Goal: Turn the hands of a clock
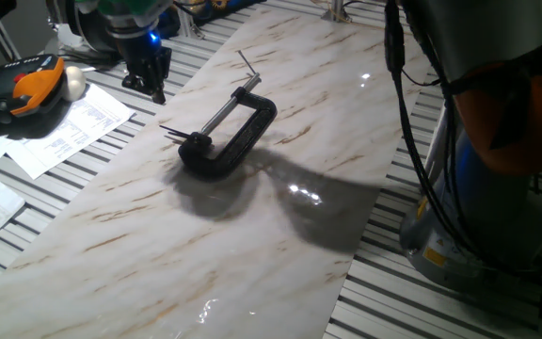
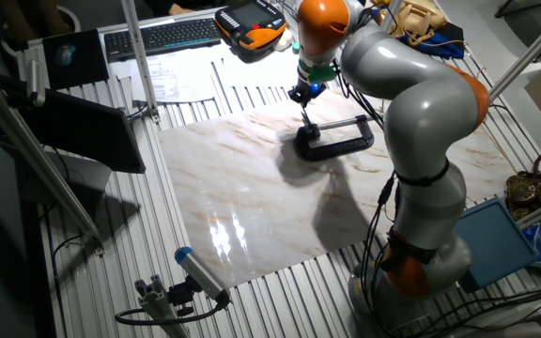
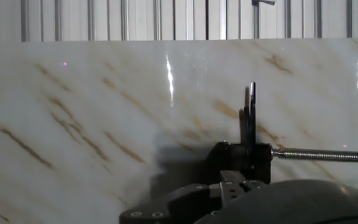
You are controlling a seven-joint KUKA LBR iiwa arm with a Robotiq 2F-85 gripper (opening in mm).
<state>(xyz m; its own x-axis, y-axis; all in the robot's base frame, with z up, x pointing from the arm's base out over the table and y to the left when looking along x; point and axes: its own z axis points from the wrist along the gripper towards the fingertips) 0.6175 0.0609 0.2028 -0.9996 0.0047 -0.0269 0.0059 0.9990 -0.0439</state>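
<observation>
A black C-clamp (image 1: 238, 132) lies on the marble slab (image 1: 252, 235). The clock is the small round black hub (image 1: 196, 147) at its near-left end, and the two thin dark hands (image 1: 173, 130) stick out from it to the left. In the hand view the hub (image 3: 244, 158) sits low and right of centre, with the hands (image 3: 251, 115) pointing up, nearly overlapping. My gripper (image 1: 151, 83) hangs above the slab's far-left edge, apart from the clamp, touching nothing. Its black fingers (image 3: 229, 185) look pressed together and hold nothing. It also shows in the other fixed view (image 2: 301, 94).
The clamp's long steel screw rod (image 3: 328, 154) runs right from the hub. Papers (image 1: 73, 127) and an orange-black pendant (image 1: 22, 85) lie left of the slab on the slatted table. The arm's base and cables (image 1: 459, 188) stand at the right.
</observation>
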